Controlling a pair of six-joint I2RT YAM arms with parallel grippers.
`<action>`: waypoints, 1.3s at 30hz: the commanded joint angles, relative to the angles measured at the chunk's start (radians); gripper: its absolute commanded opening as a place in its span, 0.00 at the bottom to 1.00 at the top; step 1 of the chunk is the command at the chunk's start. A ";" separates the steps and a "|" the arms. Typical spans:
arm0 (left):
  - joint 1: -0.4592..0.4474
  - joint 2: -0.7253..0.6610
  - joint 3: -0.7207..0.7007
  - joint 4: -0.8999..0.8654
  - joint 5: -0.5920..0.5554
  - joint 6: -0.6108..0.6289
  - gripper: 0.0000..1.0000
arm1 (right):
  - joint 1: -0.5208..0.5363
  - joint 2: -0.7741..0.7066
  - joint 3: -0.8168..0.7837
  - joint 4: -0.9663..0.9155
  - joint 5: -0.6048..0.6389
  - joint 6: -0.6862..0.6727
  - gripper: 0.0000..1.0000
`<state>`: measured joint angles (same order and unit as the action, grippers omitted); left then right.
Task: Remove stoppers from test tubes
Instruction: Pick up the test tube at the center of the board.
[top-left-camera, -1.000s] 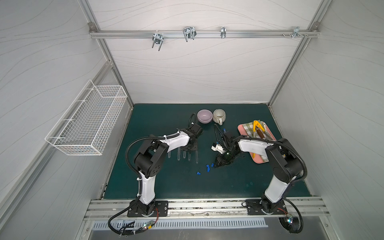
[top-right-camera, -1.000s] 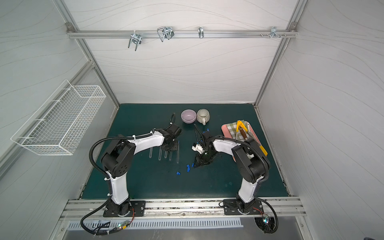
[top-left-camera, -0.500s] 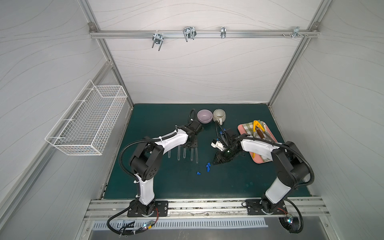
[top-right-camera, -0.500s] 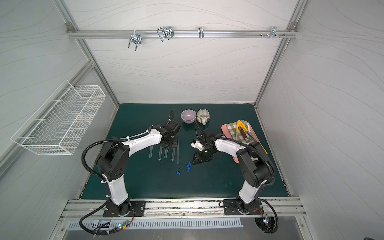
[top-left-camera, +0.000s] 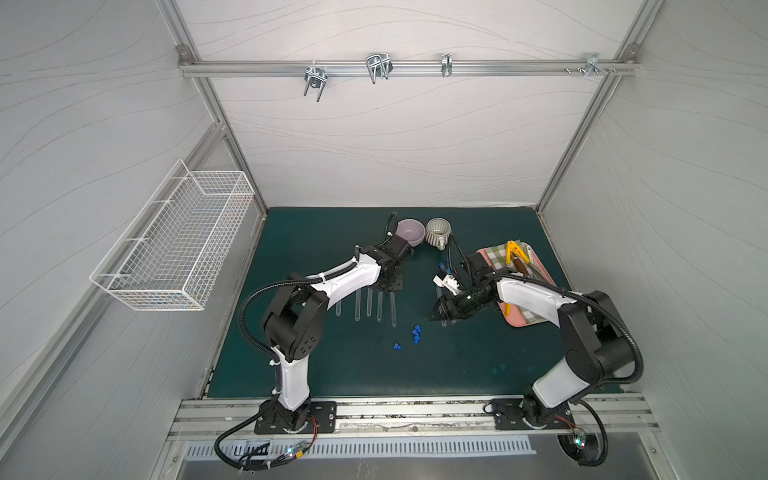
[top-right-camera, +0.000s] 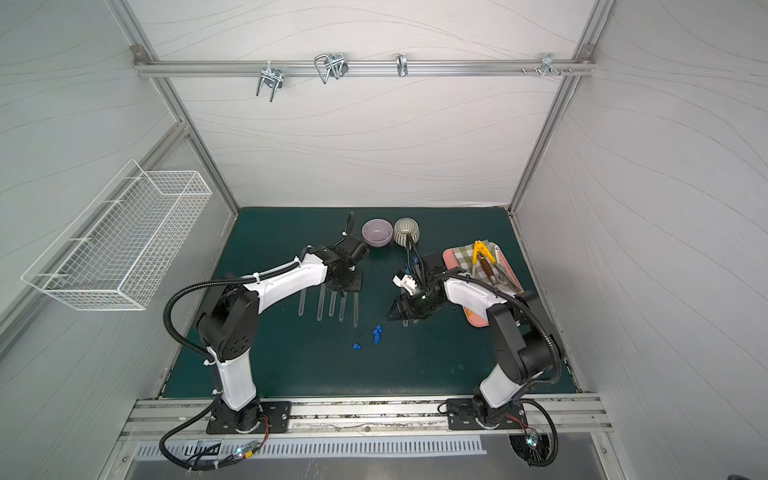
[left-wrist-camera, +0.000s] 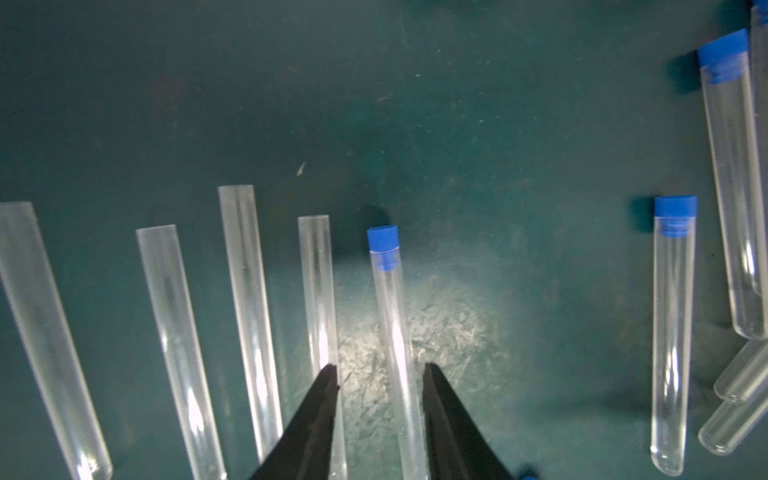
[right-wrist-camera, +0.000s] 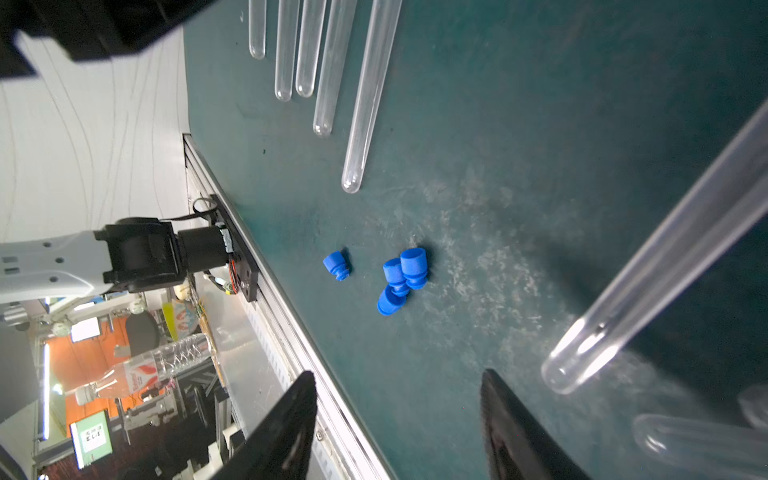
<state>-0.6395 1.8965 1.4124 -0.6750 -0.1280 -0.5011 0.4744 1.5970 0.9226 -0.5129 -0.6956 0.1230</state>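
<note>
Four bare tubes (left-wrist-camera: 245, 270) lie beside the stoppered tube (left-wrist-camera: 395, 324) that runs lengthwise between the parted, unclamped jaws of my left gripper (left-wrist-camera: 380, 372), its stopper (left-wrist-camera: 383, 240) straight ahead of my fingertips (left-wrist-camera: 324, 395) at the far end. My right gripper (right-wrist-camera: 398, 374), jaws wide and empty, hangs by the loose stoppers (right-wrist-camera: 401, 276), apart from that cap, so my left is nearer. The nearest bare tube crowds one finger; the mat (left-wrist-camera: 478, 145) past the cap lies open.

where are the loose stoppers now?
In both top views the loose stoppers lie on the mat, centre, just right of the tube row's rounded ends.
</note>
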 joint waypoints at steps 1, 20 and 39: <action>-0.011 0.044 0.046 -0.023 0.016 -0.004 0.38 | -0.011 -0.026 -0.013 0.008 -0.036 -0.007 0.64; -0.020 0.145 0.042 0.005 0.038 -0.014 0.36 | -0.034 -0.029 -0.036 0.036 -0.045 0.000 0.71; -0.023 0.178 0.040 -0.003 0.027 0.002 0.09 | -0.057 -0.041 -0.050 0.054 -0.065 0.018 0.74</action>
<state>-0.6567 2.0415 1.4277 -0.6727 -0.0986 -0.4938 0.4263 1.5864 0.8825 -0.4625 -0.7376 0.1429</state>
